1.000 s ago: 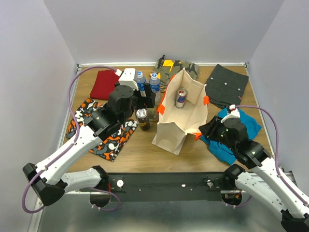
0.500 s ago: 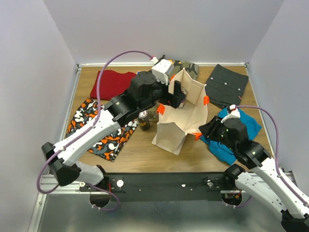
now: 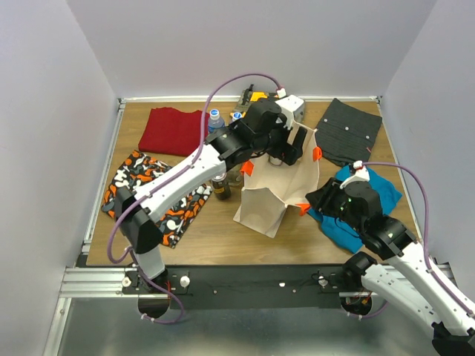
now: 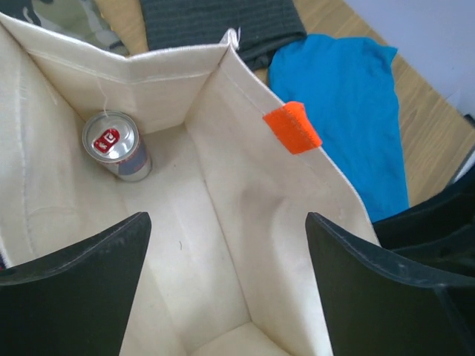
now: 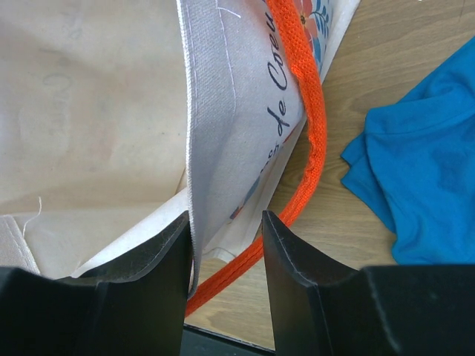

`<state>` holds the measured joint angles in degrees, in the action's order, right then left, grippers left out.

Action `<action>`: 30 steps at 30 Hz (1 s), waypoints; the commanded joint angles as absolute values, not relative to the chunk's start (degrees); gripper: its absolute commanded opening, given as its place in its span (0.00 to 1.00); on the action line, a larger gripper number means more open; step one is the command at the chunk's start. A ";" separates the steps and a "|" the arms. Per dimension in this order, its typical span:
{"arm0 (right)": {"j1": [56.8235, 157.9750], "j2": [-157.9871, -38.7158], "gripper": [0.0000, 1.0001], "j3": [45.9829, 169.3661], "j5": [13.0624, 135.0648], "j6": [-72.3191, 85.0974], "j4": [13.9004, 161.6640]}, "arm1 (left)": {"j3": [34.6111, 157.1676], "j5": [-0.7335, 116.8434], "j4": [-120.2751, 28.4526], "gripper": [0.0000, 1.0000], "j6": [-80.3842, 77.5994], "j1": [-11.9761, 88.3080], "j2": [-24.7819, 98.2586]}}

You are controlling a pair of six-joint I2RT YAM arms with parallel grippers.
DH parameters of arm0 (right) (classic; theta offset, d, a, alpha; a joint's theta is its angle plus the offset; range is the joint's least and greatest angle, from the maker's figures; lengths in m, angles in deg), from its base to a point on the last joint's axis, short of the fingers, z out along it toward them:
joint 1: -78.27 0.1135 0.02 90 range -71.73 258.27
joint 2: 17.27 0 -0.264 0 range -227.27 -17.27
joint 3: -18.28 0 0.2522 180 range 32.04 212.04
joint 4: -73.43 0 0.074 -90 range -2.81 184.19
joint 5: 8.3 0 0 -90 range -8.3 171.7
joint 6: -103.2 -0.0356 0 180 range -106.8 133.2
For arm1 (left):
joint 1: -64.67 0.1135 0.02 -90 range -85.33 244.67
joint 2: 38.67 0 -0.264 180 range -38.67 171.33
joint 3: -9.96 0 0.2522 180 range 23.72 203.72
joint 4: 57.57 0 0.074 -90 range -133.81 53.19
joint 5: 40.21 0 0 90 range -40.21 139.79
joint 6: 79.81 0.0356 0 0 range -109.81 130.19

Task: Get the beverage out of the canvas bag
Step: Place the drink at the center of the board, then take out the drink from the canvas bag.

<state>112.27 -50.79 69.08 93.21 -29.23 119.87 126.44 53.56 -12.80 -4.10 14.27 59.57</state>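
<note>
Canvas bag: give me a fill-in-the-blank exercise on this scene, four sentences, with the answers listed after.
1. The can stands ____ the canvas bag.
2. The bag's handle is ____.
3. The right tool is at the bag's wall, while the left tool hangs above the bag's mouth with jaws ____.
4. The cloth lying by the right tool is ____.

Missing words: inside; orange; open; blue.
</note>
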 commanded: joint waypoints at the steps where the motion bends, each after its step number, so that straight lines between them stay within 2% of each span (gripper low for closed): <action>1: 112.02 -50.23 0.50 67.90 93.48 -28.90 121.11 | 128.92 54.46 -8.83 0.92 -3.08 13.86 64.24; 8: 112.02 -49.79 0.50 67.81 93.39 -28.72 120.94 | 128.05 48.48 -9.62 0.89 -3.43 13.86 68.90; 10: 112.02 -49.88 0.50 67.81 93.31 -28.72 120.94 | 127.96 46.37 -10.32 0.86 -3.70 13.86 70.13; 19: 112.02 -49.26 0.50 67.64 93.13 -28.63 120.76 | 127.52 36.89 -14.71 0.86 -4.66 14.30 73.56; 30: 112.02 -49.26 0.50 67.64 93.31 -28.63 120.67 | 129.72 31.70 -19.46 0.85 -11.16 15.36 78.75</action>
<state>112.27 -49.72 68.51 93.21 -29.21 119.85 127.86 36.87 -15.99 -6.94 15.13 76.84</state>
